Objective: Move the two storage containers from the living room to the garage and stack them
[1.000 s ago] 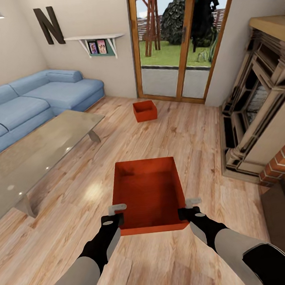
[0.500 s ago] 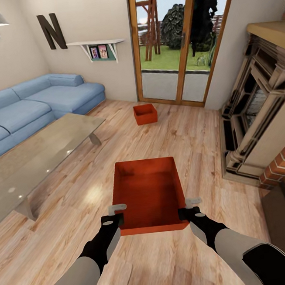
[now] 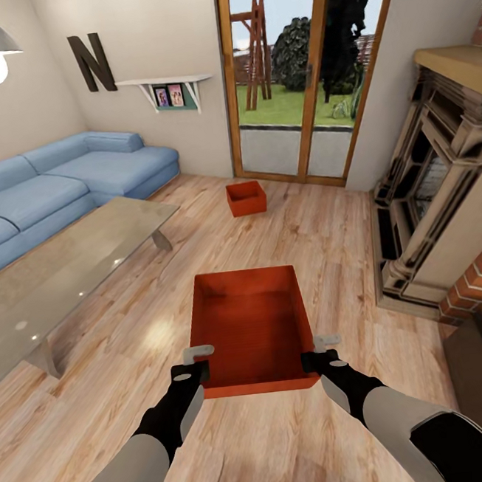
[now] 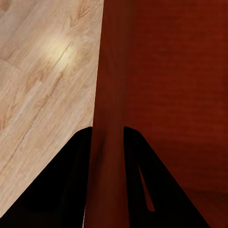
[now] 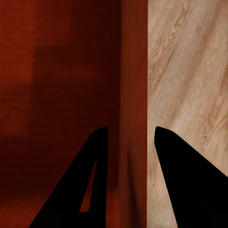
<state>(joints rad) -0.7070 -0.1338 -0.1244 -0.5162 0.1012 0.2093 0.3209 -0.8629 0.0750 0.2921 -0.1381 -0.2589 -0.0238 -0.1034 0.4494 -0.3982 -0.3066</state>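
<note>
I hold a red-orange storage container (image 3: pixel 251 325) in front of me above the living room's wood plank floor. My left gripper (image 3: pixel 197 366) is shut on its left wall (image 4: pixel 110 95) near the front corner. My right gripper (image 3: pixel 317 355) is shut on its right wall (image 5: pixel 133 95). Each wrist view has a dark finger on either side of the wall. The container is empty. A second storage container (image 3: pixel 246 198) sits on the planks farther ahead, near the glass doors (image 3: pixel 290 72).
A glass-topped coffee table (image 3: pixel 59 275) stands at the left, with a blue sofa (image 3: pixel 64 178) behind it. A stone and brick fireplace (image 3: pixel 444 197) lines the right side. Open plank floor lies between me and the far container.
The whole view has shifted: the far container, the doors and the sofa sit lower in the picture at about the same size, so the camera has tilted up. The held container and both grippers keep their place.
</note>
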